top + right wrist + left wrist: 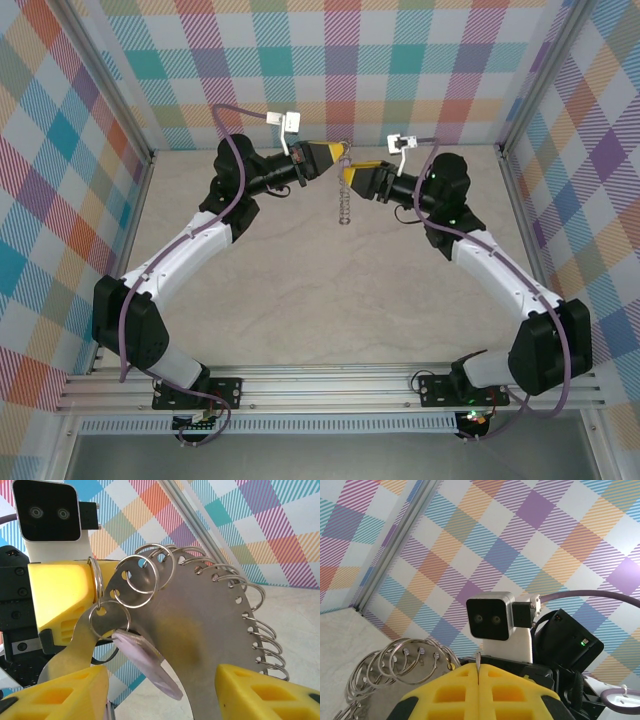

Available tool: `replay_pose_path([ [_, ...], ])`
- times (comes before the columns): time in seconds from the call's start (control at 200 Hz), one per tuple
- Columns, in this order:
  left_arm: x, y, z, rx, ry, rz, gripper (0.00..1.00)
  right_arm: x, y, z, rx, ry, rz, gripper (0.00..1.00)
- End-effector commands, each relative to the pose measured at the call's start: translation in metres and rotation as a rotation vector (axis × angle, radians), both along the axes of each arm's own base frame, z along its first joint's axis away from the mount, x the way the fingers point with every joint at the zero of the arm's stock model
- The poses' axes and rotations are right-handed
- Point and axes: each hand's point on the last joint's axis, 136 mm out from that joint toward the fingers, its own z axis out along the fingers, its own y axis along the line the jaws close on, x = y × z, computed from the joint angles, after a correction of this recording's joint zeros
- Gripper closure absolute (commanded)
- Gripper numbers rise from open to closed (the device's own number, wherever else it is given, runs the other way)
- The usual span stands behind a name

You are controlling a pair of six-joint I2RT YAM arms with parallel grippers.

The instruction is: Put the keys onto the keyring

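One key hangs between right gripper fingers

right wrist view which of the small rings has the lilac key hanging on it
The ring at the left end of the row along the keyring: the lilac key dangles from it, while the other rings carry nothing.

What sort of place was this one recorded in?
Most likely a purpose-built robot test booth: bright plaid panels wall in a pale marbled tabletop, and the left arm and right arm are bolted to a metal rail at its near edge.
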Motion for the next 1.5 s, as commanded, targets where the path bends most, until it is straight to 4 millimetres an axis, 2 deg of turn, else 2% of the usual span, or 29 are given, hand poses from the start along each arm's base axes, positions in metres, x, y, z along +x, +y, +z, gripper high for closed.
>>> replay_pose_path([
  [0.0,-0.021,0.000,0.030,-0.049,-0.095,-0.039,1.00,-0.006,0.008,0.023,0.017,-0.094,0.037,0.42],
  [0.155,-0.022,0.000,0.030,-0.050,-0.096,-0.043,1.00,-0.004,0.014,0.021,0.012,-0.091,0.046,0.43],
  [0.27,-0.022,0.001,0.029,-0.050,-0.093,-0.040,1.00,-0.004,0.015,0.021,0.013,-0.089,0.045,0.47],
  [0.43,-0.022,0.001,0.028,-0.049,-0.091,-0.037,1.00,-0.007,0.014,0.022,0.012,-0.095,0.044,0.60],
  [0.68,-0.020,0.001,0.025,-0.044,-0.089,-0.024,1.00,-0.018,0.008,0.027,-0.004,-0.110,0.041,0.87],
  [0.885,-0.019,0.003,0.027,-0.042,-0.095,-0.012,1.00,-0.027,0.003,0.019,-0.056,-0.091,0.035,1.00],
  [1.3,-0.019,0.003,0.029,-0.019,-0.115,-0.005,1.00,-0.040,0.002,-0.010,-0.185,-0.004,0.082,1.00],
  [1.495,-0.019,0.003,0.026,-0.003,-0.122,0.000,1.00,-0.040,-0.001,-0.011,-0.230,0.003,0.071,1.00],
])
